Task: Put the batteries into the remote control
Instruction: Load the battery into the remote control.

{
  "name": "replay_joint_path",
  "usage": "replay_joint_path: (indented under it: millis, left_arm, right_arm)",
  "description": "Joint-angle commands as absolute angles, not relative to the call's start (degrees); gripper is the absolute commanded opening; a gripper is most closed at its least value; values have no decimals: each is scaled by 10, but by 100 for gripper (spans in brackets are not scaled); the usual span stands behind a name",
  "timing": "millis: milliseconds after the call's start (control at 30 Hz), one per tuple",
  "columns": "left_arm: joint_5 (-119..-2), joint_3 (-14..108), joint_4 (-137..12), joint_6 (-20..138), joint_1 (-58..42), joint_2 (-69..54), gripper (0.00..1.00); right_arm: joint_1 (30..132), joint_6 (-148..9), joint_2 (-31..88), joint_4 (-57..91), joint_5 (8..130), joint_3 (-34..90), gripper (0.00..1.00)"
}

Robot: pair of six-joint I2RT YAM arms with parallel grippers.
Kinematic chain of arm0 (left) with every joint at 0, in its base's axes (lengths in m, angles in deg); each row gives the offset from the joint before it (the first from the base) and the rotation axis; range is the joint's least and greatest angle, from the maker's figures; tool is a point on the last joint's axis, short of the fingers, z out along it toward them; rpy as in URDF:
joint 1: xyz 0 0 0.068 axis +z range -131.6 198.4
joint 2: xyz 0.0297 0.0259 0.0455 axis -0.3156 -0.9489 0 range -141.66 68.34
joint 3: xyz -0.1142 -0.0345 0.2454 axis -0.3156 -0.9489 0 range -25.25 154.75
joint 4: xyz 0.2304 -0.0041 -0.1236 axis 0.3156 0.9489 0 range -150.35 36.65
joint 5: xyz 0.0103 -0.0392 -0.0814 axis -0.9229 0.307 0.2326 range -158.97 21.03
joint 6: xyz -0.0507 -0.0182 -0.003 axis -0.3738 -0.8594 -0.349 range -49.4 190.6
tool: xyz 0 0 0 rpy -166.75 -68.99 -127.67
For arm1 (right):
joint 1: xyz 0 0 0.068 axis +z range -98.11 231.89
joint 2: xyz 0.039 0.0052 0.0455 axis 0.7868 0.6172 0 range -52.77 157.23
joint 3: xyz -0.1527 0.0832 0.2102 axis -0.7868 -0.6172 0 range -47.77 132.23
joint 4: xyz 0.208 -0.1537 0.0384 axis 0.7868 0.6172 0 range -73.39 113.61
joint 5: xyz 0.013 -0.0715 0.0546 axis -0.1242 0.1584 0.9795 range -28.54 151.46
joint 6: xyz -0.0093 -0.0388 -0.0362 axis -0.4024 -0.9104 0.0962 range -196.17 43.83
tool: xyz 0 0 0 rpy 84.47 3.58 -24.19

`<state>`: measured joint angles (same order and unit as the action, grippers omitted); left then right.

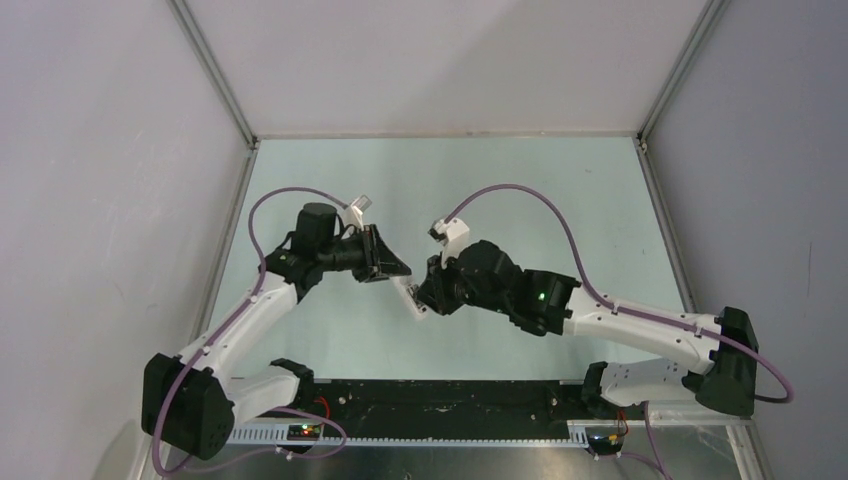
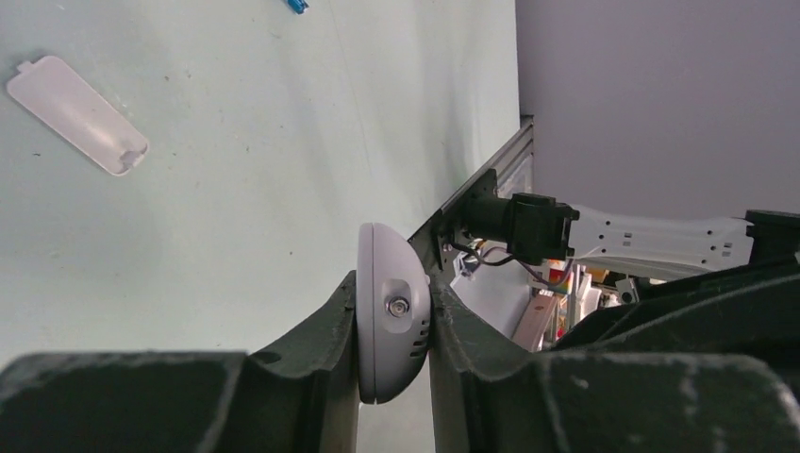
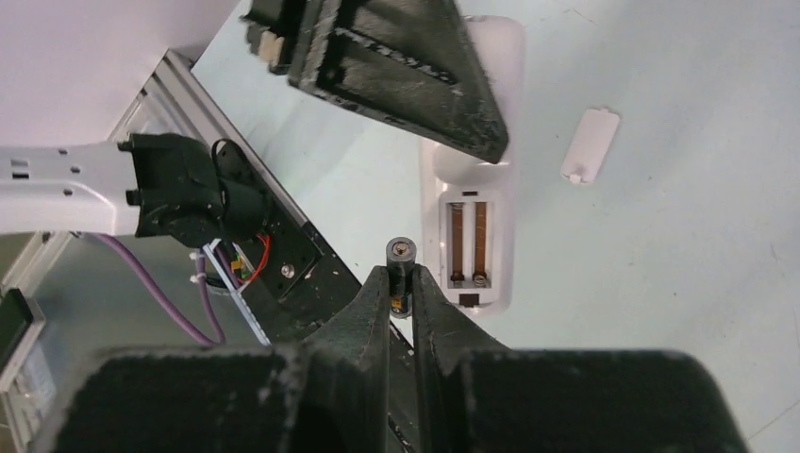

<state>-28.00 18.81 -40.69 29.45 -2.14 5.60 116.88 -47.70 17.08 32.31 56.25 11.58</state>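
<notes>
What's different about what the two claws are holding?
The left gripper clamps the white remote control; the right gripper pinches a dark battery. The remote is broad, so the left jaws stand apart; the battery is slim, so the right jaws nearly meet. Both are shut on their load.

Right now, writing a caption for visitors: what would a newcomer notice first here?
At centre, the left gripper clamps the white remote control, its battery bay open and empty, while the right gripper pinches the dark battery right beside it. The detached battery cover lies flat on the table.
</notes>
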Motion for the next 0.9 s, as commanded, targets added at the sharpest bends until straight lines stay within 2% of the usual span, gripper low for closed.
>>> replay_joint_path:
  millis: [0,400,867]
  left_arm:
    - [-243,192,-421,270,-26,75,0]
    - [-228,165,-421,257,-28,115,0]
    - [-229,186,-416,258,-28,132,0]
  right_arm:
    - [1191,-528,179,285,525,115,0]
    - [1211,-540,196,265,471,115,0]
    - [1220,-573,201,289,483,115,0]
